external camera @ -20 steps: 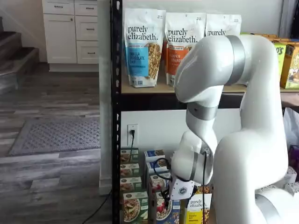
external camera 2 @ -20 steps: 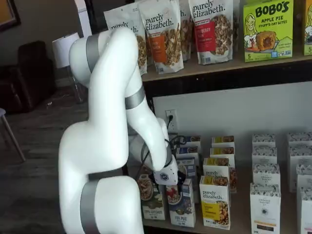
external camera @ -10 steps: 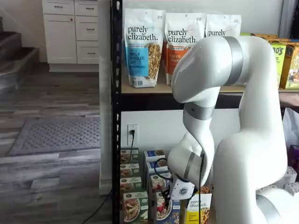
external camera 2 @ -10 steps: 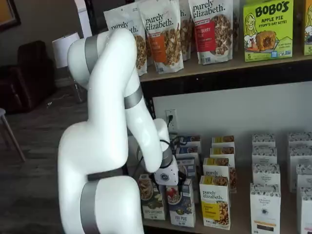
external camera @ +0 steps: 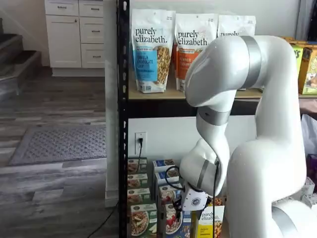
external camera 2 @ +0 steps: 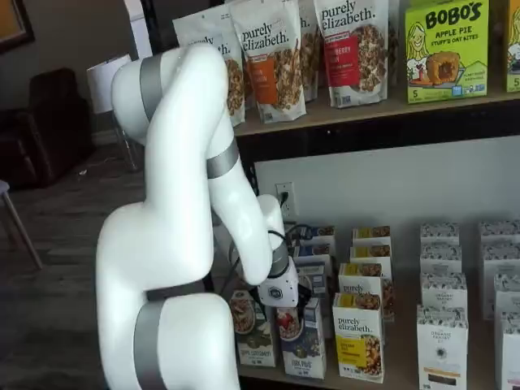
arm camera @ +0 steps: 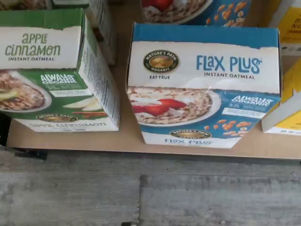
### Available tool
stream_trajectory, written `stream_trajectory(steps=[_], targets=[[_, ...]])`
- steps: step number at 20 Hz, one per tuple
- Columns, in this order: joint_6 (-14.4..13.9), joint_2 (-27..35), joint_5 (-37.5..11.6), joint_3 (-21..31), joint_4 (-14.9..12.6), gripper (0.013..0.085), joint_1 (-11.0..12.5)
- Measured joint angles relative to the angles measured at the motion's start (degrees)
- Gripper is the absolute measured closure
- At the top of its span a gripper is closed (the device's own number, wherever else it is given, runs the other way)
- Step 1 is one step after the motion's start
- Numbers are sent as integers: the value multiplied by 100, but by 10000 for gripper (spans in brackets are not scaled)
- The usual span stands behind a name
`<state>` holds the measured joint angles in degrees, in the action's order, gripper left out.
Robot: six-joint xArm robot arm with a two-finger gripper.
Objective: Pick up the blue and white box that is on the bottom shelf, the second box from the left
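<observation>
Blue and white box: the blue and white box [arm camera: 203, 84] fills the middle of the wrist view, a carton with a blue top face, a white band reading "Flax Plus instant oatmeal", and a bowl of oats with red berries on its front.
Where it stands: at the front edge of the bottom shelf [arm camera: 127, 141], upright, with more cartons in a row behind it; in both shelf views it [external camera 2: 302, 348] shows low down, partly hidden by the arm [external camera: 174, 224].
Left neighbour: the green-and-white carton [arm camera: 51, 70], marked "Apple Cinnamon", stands just beside it with a strip of bare tan shelf board between the two; they do not touch.
Right neighbour: the yellow carton [external camera 2: 358, 337], marked "purely elizabeth", stands just beside the blue one on its other side.
Gripper: the gripper [external camera 2: 280, 294] shows in both shelf views as its white body, low in front of the blue and white box; the black fingers show on either side of the body.
Jaws: spread as wide as they go, and nothing is held; the box stands on the shelf untouched.
Arm: the white arm [external camera: 257, 148] bends down from above towards the lowest tier.
Upper tier: tall granola bags [external camera: 152, 49] stand on the tan wooden shelf above.
Floor: grey wood planks [arm camera: 141, 193] run in front of the shelf edge.
</observation>
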<state>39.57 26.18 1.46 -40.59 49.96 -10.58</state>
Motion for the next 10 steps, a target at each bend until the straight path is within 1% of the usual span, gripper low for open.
stream_trajectory(steps=[3, 7, 8, 10], targets=[[69, -38, 27, 15, 55, 130, 15], [-133, -103, 149, 52, -204, 130, 83], [-288, -121, 201, 69, -388, 130, 119], [-523, -146, 285, 87, -664, 130, 168]])
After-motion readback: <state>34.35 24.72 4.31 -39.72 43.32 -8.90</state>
